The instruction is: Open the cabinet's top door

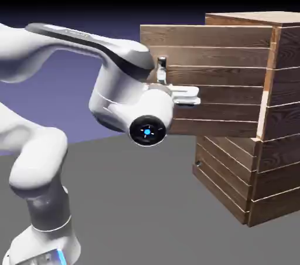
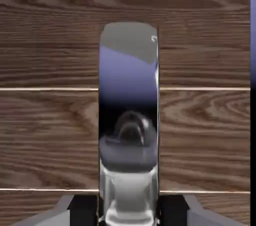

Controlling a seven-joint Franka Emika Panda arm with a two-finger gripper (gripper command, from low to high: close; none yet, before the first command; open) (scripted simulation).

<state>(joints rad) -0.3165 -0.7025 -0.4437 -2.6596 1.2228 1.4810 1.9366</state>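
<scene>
The cabinet (image 1: 282, 141) of brown planks stands at the right of the exterior view. Its top door (image 1: 222, 53) is swung out partway, its free edge pointing left toward the arm. At that edge is the small dark metallic handle (image 1: 162, 61). My gripper (image 1: 160, 76) is at this handle, mostly hidden behind the white hand. In the hand view the shiny handle (image 2: 129, 110) runs upright between my grey fingertips (image 2: 82, 211), with the door's planks (image 2: 50, 135) filling the background. My gripper (image 2: 129, 214) is shut on the handle.
Below the top door, the lower plank panel (image 1: 225, 176) lies flush with the cabinet front. The grey table (image 1: 146, 211) stretches between the robot's base and the cabinet. The white arm's base and shoulder bulk at the lower left.
</scene>
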